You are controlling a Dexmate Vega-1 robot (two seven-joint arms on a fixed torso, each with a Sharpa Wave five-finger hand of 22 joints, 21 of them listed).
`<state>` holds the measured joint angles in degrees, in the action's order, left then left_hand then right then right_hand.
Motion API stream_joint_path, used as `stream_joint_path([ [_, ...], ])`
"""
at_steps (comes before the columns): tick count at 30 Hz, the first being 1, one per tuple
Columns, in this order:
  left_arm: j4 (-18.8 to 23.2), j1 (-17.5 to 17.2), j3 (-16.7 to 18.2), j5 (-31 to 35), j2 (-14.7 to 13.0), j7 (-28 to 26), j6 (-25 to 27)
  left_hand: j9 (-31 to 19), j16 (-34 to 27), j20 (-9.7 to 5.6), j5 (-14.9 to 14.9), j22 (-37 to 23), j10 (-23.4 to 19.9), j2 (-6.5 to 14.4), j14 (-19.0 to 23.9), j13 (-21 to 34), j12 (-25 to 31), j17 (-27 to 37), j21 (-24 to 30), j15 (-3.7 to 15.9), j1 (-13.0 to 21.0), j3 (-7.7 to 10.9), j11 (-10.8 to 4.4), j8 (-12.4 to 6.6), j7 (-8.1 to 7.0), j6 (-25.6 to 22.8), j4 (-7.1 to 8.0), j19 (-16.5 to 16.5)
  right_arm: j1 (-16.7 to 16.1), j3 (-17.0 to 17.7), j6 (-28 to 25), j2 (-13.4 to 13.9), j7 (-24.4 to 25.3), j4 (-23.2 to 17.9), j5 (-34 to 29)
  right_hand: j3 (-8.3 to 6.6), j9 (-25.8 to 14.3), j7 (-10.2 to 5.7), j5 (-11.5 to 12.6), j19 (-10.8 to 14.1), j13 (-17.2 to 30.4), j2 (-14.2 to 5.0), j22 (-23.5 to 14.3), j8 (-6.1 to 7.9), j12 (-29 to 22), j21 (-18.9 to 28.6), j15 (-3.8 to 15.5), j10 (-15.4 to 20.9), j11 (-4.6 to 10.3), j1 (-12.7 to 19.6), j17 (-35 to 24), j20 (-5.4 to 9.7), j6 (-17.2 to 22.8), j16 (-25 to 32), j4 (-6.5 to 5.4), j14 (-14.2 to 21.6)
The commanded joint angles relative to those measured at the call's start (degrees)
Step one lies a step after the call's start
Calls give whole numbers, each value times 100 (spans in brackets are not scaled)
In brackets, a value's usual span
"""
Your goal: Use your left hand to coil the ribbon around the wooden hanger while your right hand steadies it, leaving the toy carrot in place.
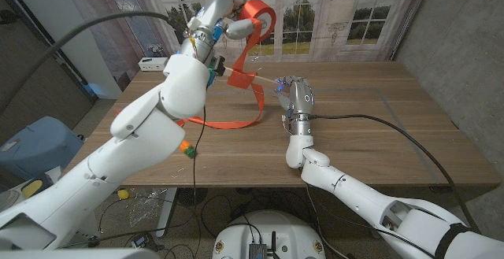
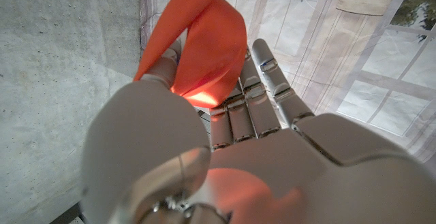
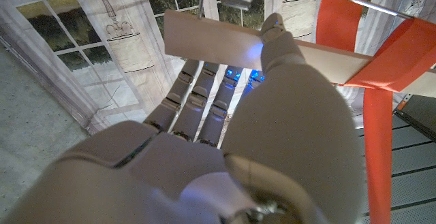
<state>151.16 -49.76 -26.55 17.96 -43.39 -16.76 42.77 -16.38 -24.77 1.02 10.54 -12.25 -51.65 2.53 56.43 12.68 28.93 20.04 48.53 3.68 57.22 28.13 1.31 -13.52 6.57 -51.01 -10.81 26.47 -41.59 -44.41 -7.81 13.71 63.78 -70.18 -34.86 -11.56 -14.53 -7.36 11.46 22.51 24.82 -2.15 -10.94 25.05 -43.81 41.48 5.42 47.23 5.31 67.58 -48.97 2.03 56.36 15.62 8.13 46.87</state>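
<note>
The ribbon [image 1: 253,15] is up in my left hand [image 1: 223,19], a loop of orange pinched high above the table, and from there it drops down past the wooden hanger [image 1: 253,79], swings under in a long slack curve toward my left forearm, and lies along the table top. My fingers [image 2: 262,81] are curled round the ribbon's fold, so the left hand has a proper hold on it. My right hand [image 1: 298,100] is down at the hanger's near end, thumb [image 3: 276,40] over the flat wood and the other fingers behind it, holding it off the table. The toy carrot [image 1: 186,146] is low by my left elbow, well apart from both hands, mostly hidden by the arm. Now the wrap: I reckon I should carry the left hand over the bar and down the far side, keeping the ribbon taut so each turn lies flat beside the one already on it. The right hand must hold firm, or the bar will twist. That slack loop could drag near the carrot, so I take it up first.
</note>
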Motion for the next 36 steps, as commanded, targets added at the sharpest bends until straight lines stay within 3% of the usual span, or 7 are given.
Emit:
stream_joint_path([
  [1, 57, -894, 539, -446, -107, -193, -507, -22, -29, -4, 30, 8, -896, 687, 446, 1060, 25, 29, 35, 780, 607, 207, -883, -42, -362, -527, 171, -28, -293, 823, -120, -536, 22, 30, -435, -41, -16, 98, 5, -14, 21, -637, -3, 25, -24, 46, 745, 244, 139, 550, -4, -24, 126, -31, -27, 20],
  [17, -631, -1608, 1047, -1385, 162, -414, -954, -30, -18, 8, 32, 18, -909, 681, 449, 1064, 14, 35, 86, 769, 615, 222, -877, -28, -348, -513, 162, -55, -1020, 2852, 826, -1743, 22, -98, -1941, -61, -15, 105, -7, 0, 6, -637, 1, 32, -21, 78, 728, 265, 113, 524, -5, -49, 138, -44, -31, 46],
  [20, -733, -1672, 1121, -1528, 183, -469, -936, -30, -18, 15, 33, 20, -905, 686, 441, 1066, 10, 42, 93, 767, 619, 223, -875, -25, -340, -511, 162, -63, -1109, 3080, 942, -1871, 22, -155, -2162, -62, -15, 113, -10, 2, 9, -632, 1, 33, -23, 84, 721, 267, 113, 512, 1, -56, 138, -51, -35, 50],
  [26, -1010, -1750, 1209, -1732, 265, -689, -893, -41, -19, 25, 33, 22, -904, 686, 445, 1073, 9, 47, 109, 761, 621, 226, -870, -24, -320, -503, 162, -72, -1235, 3204, 960, -1869, 22, -333, -2287, -72, -13, 110, -12, 5, 11, -625, 2, 33, -22, 93, 735, 261, 116, 523, -5, -51, 138, -51, -21, 58],
  [36, -1406, -1726, 1231, -1910, 349, -1069, -683, -50, -20, 30, 35, 28, -907, 683, 450, 1075, 1, 60, 145, 750, 631, 233, -845, -24, -324, -512, 156, -85, -1315, 2944, 671, -1515, 22, -588, -2055, -87, -11, 91, -15, -1, 14, -623, 5, 30, -24, 105, 740, 268, 120, 528, -15, -27, 132, -55, -11, 64],
])
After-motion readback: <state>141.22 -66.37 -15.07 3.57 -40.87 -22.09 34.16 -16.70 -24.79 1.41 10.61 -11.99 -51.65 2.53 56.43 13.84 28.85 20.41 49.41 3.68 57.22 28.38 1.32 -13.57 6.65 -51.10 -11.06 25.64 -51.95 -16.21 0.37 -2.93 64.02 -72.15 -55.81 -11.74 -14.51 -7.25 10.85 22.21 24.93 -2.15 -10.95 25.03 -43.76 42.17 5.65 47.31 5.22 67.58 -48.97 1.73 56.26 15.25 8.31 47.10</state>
